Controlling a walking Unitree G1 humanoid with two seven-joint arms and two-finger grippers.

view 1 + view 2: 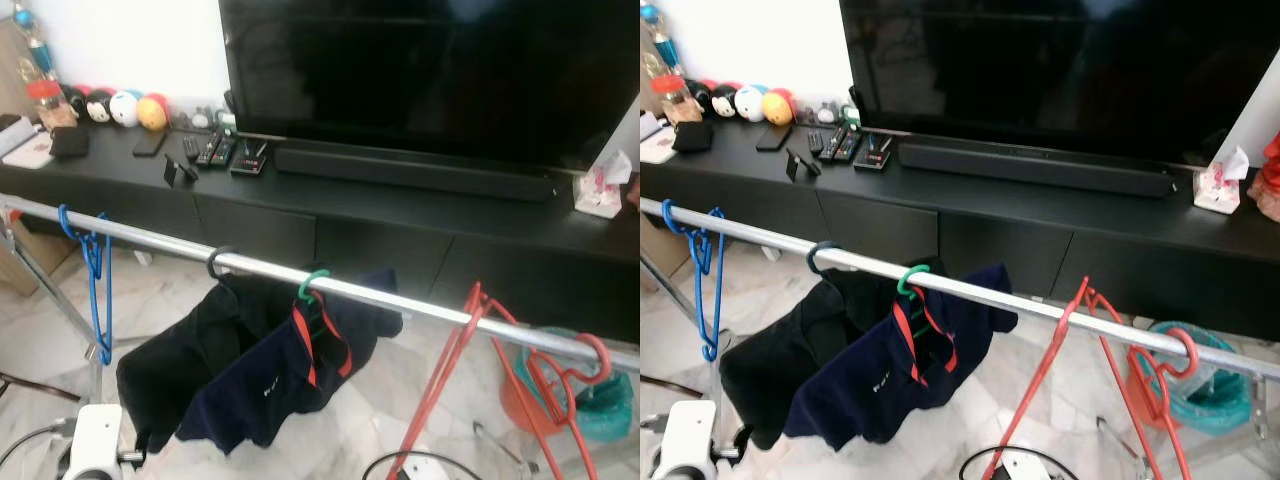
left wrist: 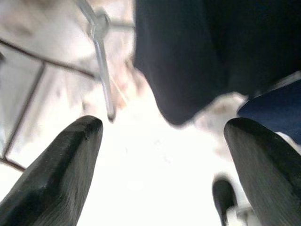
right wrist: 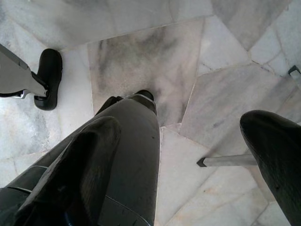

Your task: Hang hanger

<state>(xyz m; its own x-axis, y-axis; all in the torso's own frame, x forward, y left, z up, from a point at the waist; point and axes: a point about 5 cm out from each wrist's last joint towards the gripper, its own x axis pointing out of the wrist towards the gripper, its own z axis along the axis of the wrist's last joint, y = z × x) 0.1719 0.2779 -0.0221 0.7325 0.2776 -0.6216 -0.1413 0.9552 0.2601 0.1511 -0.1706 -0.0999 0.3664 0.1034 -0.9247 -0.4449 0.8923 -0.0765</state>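
Observation:
A silver clothes rail (image 1: 400,298) slopes across in front of me. On it hang an empty blue hanger (image 1: 96,280) at the left, a black-hooked hanger carrying a black garment (image 1: 175,365), a green-hooked hanger (image 1: 313,284) carrying a navy shirt (image 1: 270,385) with red trim, and red hangers (image 1: 455,355) at the right. My left gripper (image 2: 164,125) is open and empty, low beside the dark garments. The right gripper (image 3: 181,120) hangs open above the marble floor next to my own leg.
A long black TV console (image 1: 400,215) stands behind the rail with a large TV (image 1: 430,70), a soundbar, remotes (image 1: 215,150), plush balls (image 1: 125,107) and a tissue box (image 1: 600,190). A teal bin (image 1: 600,400) sits on the floor at the right.

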